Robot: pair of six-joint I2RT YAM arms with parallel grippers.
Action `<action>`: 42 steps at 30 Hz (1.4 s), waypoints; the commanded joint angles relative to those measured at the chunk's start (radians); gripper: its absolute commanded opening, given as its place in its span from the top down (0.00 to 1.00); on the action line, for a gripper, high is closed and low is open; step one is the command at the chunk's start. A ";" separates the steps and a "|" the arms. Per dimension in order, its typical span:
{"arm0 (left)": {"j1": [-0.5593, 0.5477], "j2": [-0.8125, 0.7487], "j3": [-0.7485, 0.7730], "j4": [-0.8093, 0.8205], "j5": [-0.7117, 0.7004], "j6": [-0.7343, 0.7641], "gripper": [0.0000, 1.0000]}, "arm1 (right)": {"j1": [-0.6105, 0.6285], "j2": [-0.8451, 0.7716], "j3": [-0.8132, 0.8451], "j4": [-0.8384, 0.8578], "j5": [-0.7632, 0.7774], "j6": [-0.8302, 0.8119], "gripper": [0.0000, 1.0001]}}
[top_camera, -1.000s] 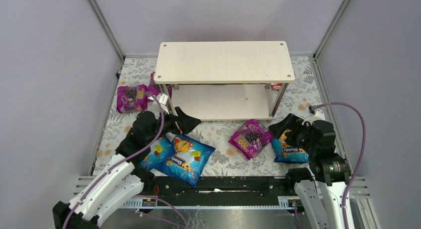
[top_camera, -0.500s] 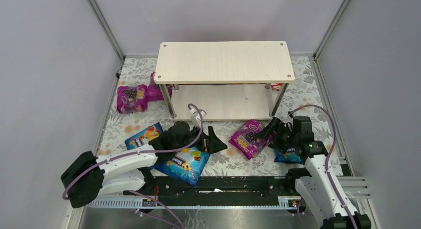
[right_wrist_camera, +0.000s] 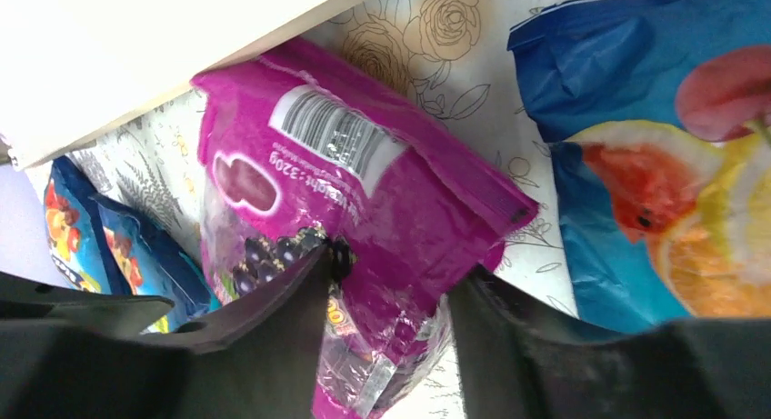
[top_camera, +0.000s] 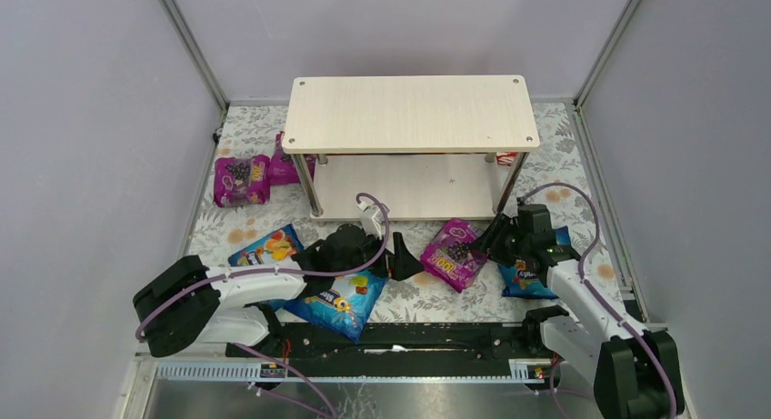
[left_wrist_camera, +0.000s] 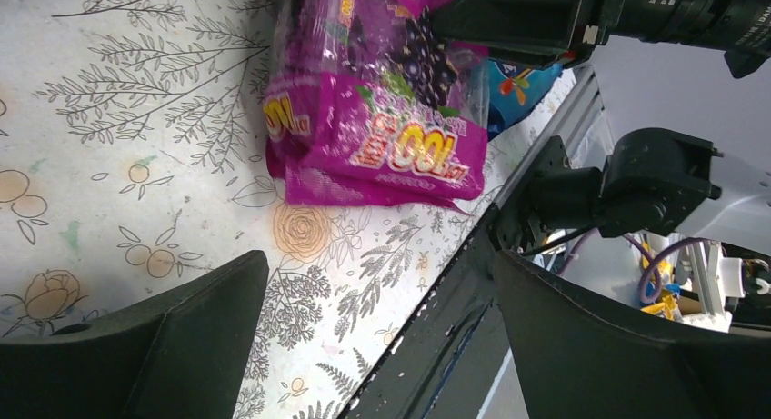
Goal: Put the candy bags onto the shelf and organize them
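Note:
A magenta candy bag lies on the floral mat in front of the shelf. My right gripper is closing on its right end, the foil crumpled between the fingers. My left gripper is open just left of that bag, low over the mat, with nothing between its fingers. Two blue candy bags lie under the left arm. A third blue bag lies beside the right arm. Two more magenta bags lie left of the shelf.
Both shelf boards carry nothing; the lower board's edge shows just above the front magenta bag. A small red item sits behind the right post. A black rail runs along the mat's near edge, and grey walls close in the sides.
My right arm reached left from the blue bag to the magenta bag and its jaws are closing onto it. My left arm swung right, from over the blue bags toward that same bag.

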 commanded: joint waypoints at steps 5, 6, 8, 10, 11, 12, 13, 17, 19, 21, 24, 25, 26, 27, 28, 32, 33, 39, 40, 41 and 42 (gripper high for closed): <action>-0.002 0.038 0.077 -0.038 -0.059 0.009 0.01 | 0.168 0.098 0.024 0.097 0.111 -0.020 0.74; 0.001 0.039 0.079 -0.046 -0.061 0.009 0.01 | 0.183 0.097 0.019 0.096 0.104 -0.029 0.75; 0.009 0.032 0.078 -0.054 -0.061 0.002 0.01 | 0.199 0.083 -0.002 0.108 0.072 -0.051 0.77; 0.024 0.021 0.066 -0.049 -0.052 -0.012 0.02 | 0.205 0.051 -0.034 0.132 0.027 -0.073 0.81; 0.040 0.019 0.058 -0.040 -0.038 -0.021 0.02 | 0.207 0.026 -0.056 0.140 0.014 -0.081 0.84; 0.055 0.021 0.047 -0.032 -0.020 -0.034 0.02 | 0.207 -0.001 -0.072 0.148 0.008 -0.085 0.88; 0.073 0.022 0.037 -0.020 0.005 -0.050 0.02 | 0.207 -0.046 -0.087 0.160 0.002 -0.084 0.92; 0.153 0.037 -0.018 0.104 0.121 -0.136 0.03 | 0.207 -0.173 -0.118 0.198 -0.035 -0.066 1.00; 0.172 0.045 -0.035 0.158 0.172 -0.166 0.03 | 0.208 -0.222 -0.113 0.209 -0.050 -0.058 1.00; 0.174 0.049 -0.036 0.191 0.208 -0.169 0.04 | 0.207 -0.258 -0.096 0.207 -0.061 -0.062 1.00; 0.174 0.046 -0.052 0.275 0.257 -0.190 0.04 | 0.207 -0.295 -0.060 0.204 -0.108 -0.094 1.00; 0.174 0.041 -0.059 0.298 0.262 -0.193 0.04 | 0.206 -0.305 -0.048 0.205 -0.132 -0.106 1.00; 0.174 0.034 -0.064 0.313 0.269 -0.192 0.04 | 0.206 -0.316 -0.040 0.220 -0.155 -0.113 1.00; 0.174 0.026 -0.069 0.324 0.271 -0.190 0.03 | 0.207 -0.326 -0.031 0.231 -0.178 -0.119 1.00; 0.174 0.017 -0.071 0.328 0.272 -0.188 0.03 | 0.208 -0.336 -0.022 0.235 -0.194 -0.122 1.00; 0.175 -0.019 -0.075 0.312 0.260 -0.176 0.02 | 0.207 -0.359 0.013 0.236 -0.226 -0.123 1.00; 0.174 -0.030 -0.082 0.317 0.258 -0.172 0.02 | 0.207 -0.360 0.019 0.263 -0.243 -0.120 1.00; 0.175 -0.115 -0.161 0.432 0.251 -0.160 0.01 | 0.207 -0.402 0.046 0.325 -0.312 -0.069 1.00; 0.175 -0.141 -0.179 0.455 0.248 -0.151 0.01 | 0.208 -0.411 0.053 0.331 -0.324 -0.059 1.00; 0.175 -0.166 -0.192 0.469 0.242 -0.144 0.01 | 0.206 -0.420 0.060 0.336 -0.330 -0.047 1.00; 0.175 -0.191 -0.201 0.474 0.236 -0.137 0.01 | 0.207 -0.428 0.070 0.336 -0.334 -0.037 1.00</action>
